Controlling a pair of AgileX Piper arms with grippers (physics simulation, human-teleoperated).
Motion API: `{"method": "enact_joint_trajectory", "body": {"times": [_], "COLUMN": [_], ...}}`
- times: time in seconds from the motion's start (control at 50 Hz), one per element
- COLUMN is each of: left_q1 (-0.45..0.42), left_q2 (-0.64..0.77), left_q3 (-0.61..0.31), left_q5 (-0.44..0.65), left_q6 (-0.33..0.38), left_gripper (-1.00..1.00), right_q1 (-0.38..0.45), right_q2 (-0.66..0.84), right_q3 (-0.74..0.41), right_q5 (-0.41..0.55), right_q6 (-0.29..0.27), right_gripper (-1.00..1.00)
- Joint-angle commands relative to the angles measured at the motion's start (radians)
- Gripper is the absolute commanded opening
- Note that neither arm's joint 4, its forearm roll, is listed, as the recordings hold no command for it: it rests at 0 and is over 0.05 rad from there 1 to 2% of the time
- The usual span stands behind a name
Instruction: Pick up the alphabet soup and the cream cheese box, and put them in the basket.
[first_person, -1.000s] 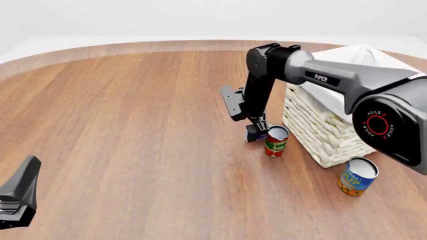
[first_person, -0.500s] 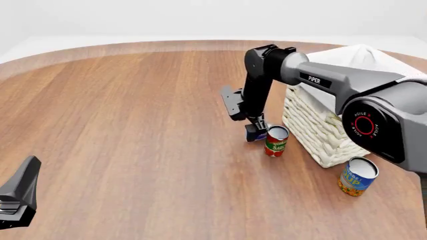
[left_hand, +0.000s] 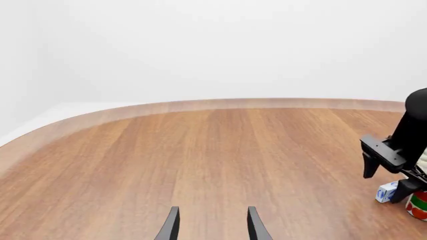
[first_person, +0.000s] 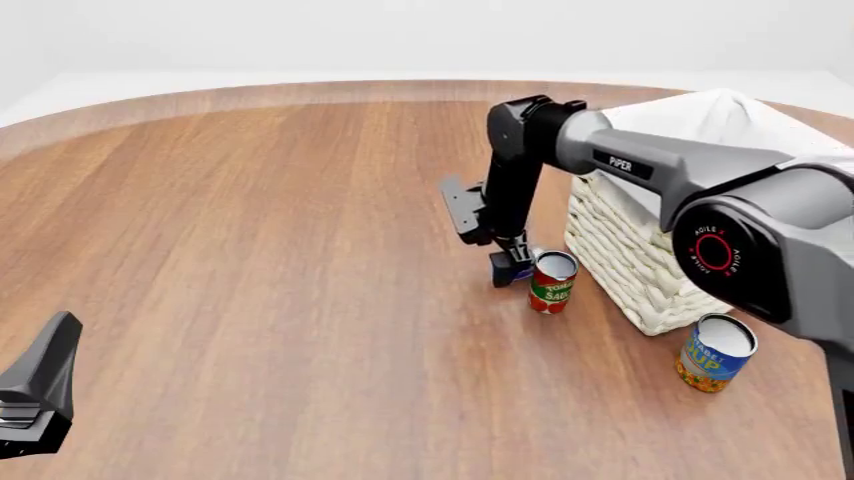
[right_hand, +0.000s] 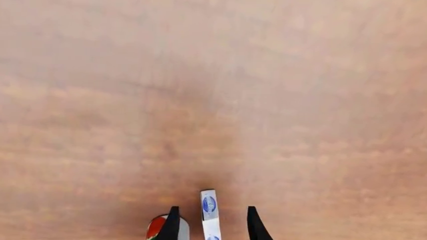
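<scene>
The right arm (first_person: 627, 165) has swung slightly left; nothing else moved.

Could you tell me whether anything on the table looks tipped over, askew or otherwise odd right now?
Nothing looks spilled or damaged. The small white and blue cream cheese box stands on edge between the right gripper's open fingers, beside the red and green can. The blue-labelled alphabet soup can stands upright by the woven wicker basket.

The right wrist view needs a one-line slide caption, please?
Right gripper open, fingers straddling the cream cheese box on the table.

Matt wooden table (first_person: 267, 250), woven wicker basket (first_person: 627, 260)
</scene>
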Motion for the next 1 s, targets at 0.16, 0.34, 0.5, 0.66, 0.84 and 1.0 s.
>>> {"method": "enact_joint_trajectory", "body": {"times": [0.16, 0.34, 0.5, 0.66, 0.84, 1.0], "left_q1": [0.000, 0.000, 0.000, 0.000, 0.000, 0.000], "left_q2": [0.000, 0.000, 0.000, 0.000, 0.000, 0.000], "left_q3": [0.000, 0.000, 0.000, 0.000, 0.000, 0.000], "left_q5": [0.000, 0.000, 0.000, 0.000, 0.000, 0.000], "left_q6": [0.000, 0.000, 0.000, 0.000, 0.000, 0.000], "left_gripper": [1.00, 1.00, 1.00, 1.00, 1.00, 1.00], "right_q1": [-0.012, -0.018, -0.024, -0.032, -0.040, -0.038], "right_q2": [0.037, 0.060, 0.082, 0.101, 0.120, 0.125], "right_q3": [-0.032, -0.056, -0.083, -0.106, -0.121, -0.124], "right_q5": [0.016, 0.025, 0.036, 0.046, 0.047, 0.047], "right_q6": [0.004, -0.002, -0.009, -0.014, -0.024, -0.034], "right_gripper": [1.00, 1.00, 1.00, 1.00, 1.00, -1.00]}}
